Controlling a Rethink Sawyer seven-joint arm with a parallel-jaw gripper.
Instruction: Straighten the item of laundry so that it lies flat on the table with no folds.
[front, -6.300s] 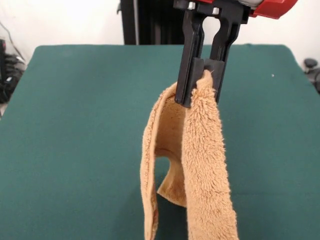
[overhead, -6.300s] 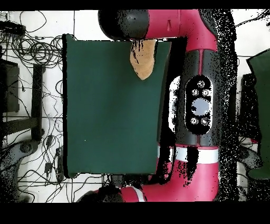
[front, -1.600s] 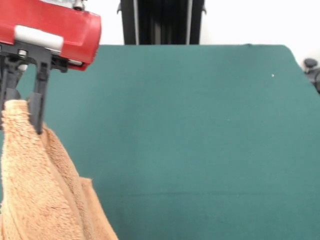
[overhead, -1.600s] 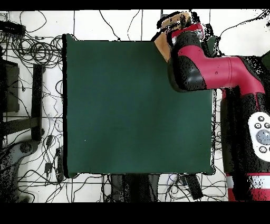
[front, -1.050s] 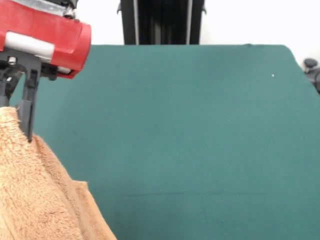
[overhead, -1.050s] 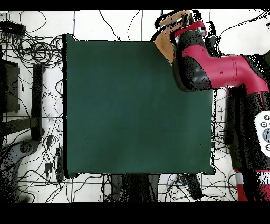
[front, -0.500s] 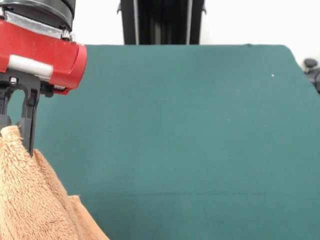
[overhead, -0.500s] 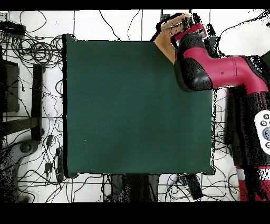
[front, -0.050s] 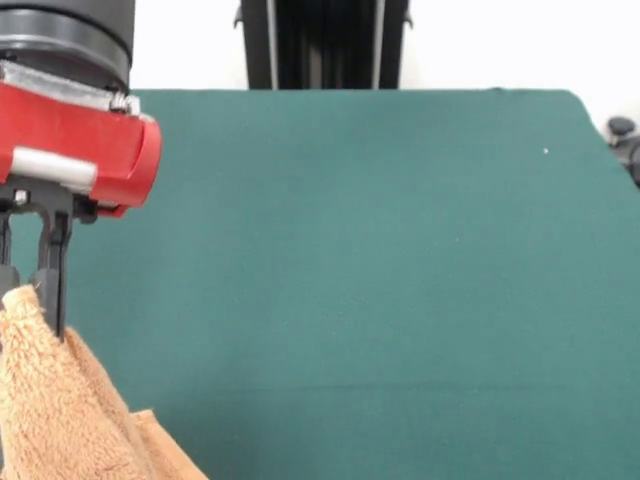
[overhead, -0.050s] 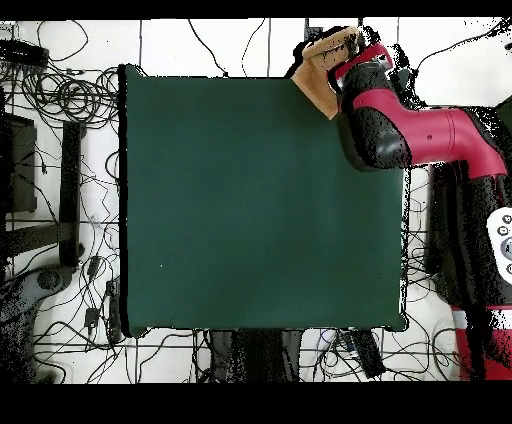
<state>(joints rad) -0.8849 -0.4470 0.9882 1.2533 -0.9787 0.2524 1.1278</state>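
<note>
Cables (overhead, -0.050s: 60, 100) litter the floor (overhead, -0.050s: 200, 45) around the green table (front, -0.050s: 380, 250).

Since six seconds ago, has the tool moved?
Yes. The tool, shut on the towel, went from mid-table to the table's left edge in the front view.

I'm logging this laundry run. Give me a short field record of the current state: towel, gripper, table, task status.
towel: tan-orange terry towel hanging bunched from the gripper, at the table's corner
gripper: gripper shut on the towel's top edge, fingers tilted well away from straight down
table: dark green table, towel not spread on it
task status: not done; towel lifted, not flat
</note>
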